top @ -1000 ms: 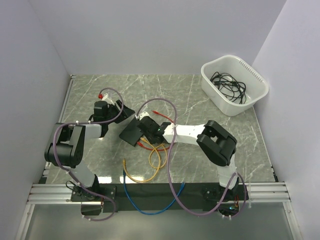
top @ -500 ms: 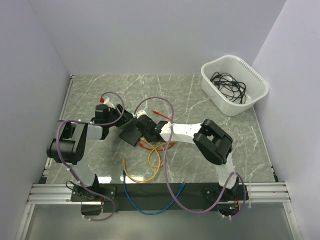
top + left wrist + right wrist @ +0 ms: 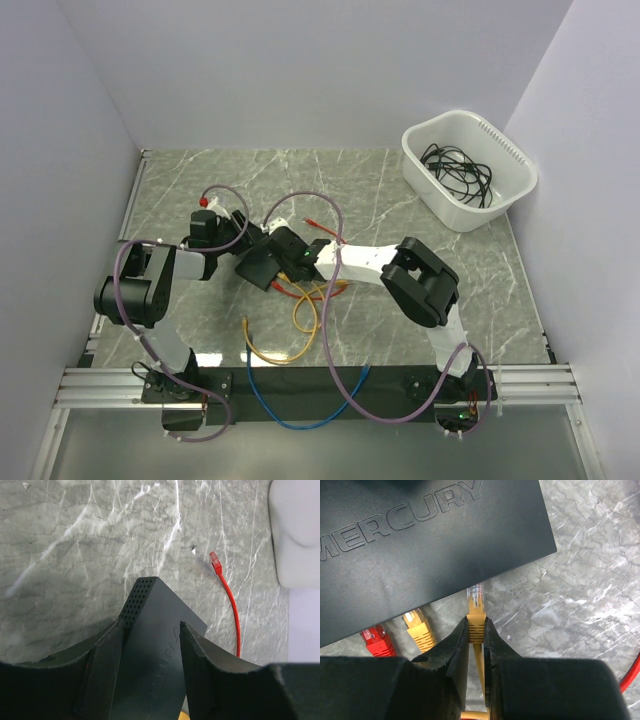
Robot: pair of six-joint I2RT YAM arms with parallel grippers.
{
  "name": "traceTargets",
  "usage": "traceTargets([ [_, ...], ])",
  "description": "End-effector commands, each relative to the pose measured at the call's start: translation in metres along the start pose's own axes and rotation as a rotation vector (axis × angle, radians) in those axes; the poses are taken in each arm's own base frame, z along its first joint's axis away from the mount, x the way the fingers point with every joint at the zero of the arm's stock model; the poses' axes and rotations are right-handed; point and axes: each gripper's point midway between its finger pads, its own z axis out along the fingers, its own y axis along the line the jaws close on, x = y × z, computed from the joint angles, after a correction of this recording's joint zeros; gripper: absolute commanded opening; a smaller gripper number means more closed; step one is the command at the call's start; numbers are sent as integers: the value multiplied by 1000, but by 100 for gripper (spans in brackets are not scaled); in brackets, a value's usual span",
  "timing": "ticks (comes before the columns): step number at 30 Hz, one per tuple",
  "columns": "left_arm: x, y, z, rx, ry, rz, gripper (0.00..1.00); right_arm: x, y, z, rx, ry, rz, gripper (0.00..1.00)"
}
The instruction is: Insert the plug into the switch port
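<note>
Grippers: two. Left gripper (image 3: pixel 152 626) is part open at the switch (image 3: pixel 150 652), not yet gripping it. Right gripper (image 3: pixel 476 625) grasps the plug (image 3: pixel 475 599) by its yellow boot, fingers pinched tight.
Room: plain pale walls (image 3: pixel 300 70) on three sides.
Table: one, grey-green marbled surface (image 3: pixel 400 190).
Arms: two, left arm (image 3: pixel 150 280) and right arm (image 3: pixel 420 280), both reaching inward to meet left of the table's centre.
Tub: one, white plastic (image 3: pixel 437 203), at the far right corner, holding a tangle of black cables (image 3: pixel 455 170).
Switch: one flat matte-black box, MERCURY embossed on top, between the two grippers left of centre.
Loose cables: yellow loops (image 3: pixel 305 315) near the switch, one red cable (image 3: pixel 230 600) beyond it, one blue cable (image 3: pixel 290 420) at the near edge. How many yellow cables make the loops cannot be told.
Plugs at the switch's edge: three. The held plug's clear tip meets the edge; whether it sits in a port cannot be told. Left of it, a second yellow plug (image 3: pixel 418 625) and a red plug (image 3: pixel 376 641), tips hidden under the edge.
</note>
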Motion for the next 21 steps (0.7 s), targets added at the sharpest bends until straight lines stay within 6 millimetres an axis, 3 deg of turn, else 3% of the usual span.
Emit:
traceTargets([
  [1,3,-1,1,26,9,21,53,-25,7,-5,-16,-70,27,0],
  [21,14,0,7,40,45,28,48,-50,9,-23,-32,-128,46,0],
])
